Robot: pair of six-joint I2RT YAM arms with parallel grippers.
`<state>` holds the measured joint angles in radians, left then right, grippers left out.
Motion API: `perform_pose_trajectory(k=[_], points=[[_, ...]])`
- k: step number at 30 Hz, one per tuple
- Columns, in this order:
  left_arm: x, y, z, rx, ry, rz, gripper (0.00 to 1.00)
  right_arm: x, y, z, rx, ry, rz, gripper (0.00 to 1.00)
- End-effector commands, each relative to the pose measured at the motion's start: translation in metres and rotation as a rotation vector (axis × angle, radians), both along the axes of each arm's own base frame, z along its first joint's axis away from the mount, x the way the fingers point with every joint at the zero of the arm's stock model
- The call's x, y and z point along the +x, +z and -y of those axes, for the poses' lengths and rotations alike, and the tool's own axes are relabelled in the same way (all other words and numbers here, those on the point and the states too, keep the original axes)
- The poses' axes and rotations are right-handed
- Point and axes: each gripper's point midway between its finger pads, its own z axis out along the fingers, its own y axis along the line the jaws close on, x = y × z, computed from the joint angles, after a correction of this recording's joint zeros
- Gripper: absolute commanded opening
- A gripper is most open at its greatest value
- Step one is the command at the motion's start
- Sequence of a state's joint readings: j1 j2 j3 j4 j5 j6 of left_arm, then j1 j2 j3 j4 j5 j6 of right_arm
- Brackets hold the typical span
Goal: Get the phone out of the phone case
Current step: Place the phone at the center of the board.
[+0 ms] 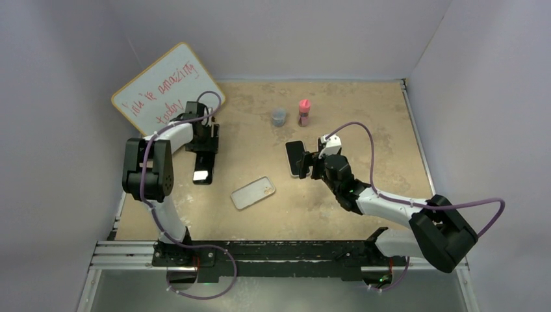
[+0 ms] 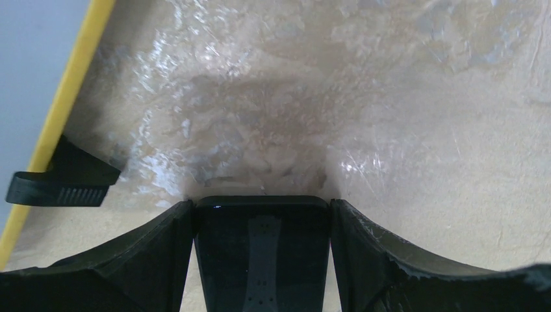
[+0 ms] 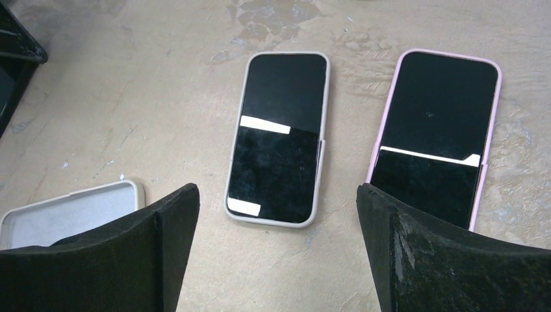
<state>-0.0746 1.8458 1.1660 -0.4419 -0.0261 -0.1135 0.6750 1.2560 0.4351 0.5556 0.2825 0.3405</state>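
Observation:
A bare black phone (image 1: 203,168) (image 2: 260,253) sits between the fingers of my left gripper (image 1: 206,148) (image 2: 262,203), which is shut on its two long edges at the table's left. An empty pale grey phone case (image 1: 253,193) (image 3: 71,211) lies flat mid-table. In the right wrist view two more phones lie side by side, screens up: one in a beige case (image 3: 278,140), one in a pink case (image 3: 435,130). My right gripper (image 1: 305,166) (image 3: 276,187) stands open just short of them with nothing between its fingers. The top view shows only one cased phone (image 1: 294,158).
A whiteboard (image 1: 167,88) with red writing leans at the back left; its yellow rim (image 2: 65,97) and black foot (image 2: 62,179) are close to my left gripper. A grey cup (image 1: 279,117) and a pink bottle (image 1: 303,112) stand at the back centre. Walls enclose three sides.

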Motion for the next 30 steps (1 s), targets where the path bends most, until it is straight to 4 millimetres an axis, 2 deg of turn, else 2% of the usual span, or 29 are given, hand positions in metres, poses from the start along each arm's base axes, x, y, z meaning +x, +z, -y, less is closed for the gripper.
perform_pose_trajectory(k=[1,5,10,15,17,20,22,25,30], points=[[0.015,0.002,-0.005,-0.029,0.049,0.021,0.28,0.006,0.014,0.003,0.029,-0.038,0.052,0.92],[0.016,0.014,-0.005,-0.034,0.047,0.052,0.41,0.007,0.013,0.003,0.022,-0.041,0.049,0.92],[0.014,0.028,-0.004,-0.037,0.037,0.085,0.63,0.008,0.011,0.003,0.012,-0.039,0.040,0.93],[0.014,0.055,0.000,-0.031,0.007,0.145,0.67,0.008,0.011,0.003,0.016,-0.044,0.035,0.94],[0.011,0.072,0.010,-0.015,-0.036,0.190,0.68,0.008,0.011,0.003,0.020,-0.050,0.038,0.95],[0.004,0.086,0.030,0.013,-0.103,0.227,0.69,0.008,0.012,0.002,0.023,-0.045,0.041,0.99],[0.000,0.087,0.033,0.018,-0.107,0.227,0.69,0.007,0.014,0.001,0.032,-0.039,0.046,0.99],[0.000,0.078,0.023,0.059,-0.070,0.193,0.70,0.007,0.014,0.002,0.036,-0.038,0.050,0.99],[0.004,0.047,0.021,0.030,-0.041,0.107,0.70,0.007,0.013,0.002,0.029,-0.040,0.049,0.99]])
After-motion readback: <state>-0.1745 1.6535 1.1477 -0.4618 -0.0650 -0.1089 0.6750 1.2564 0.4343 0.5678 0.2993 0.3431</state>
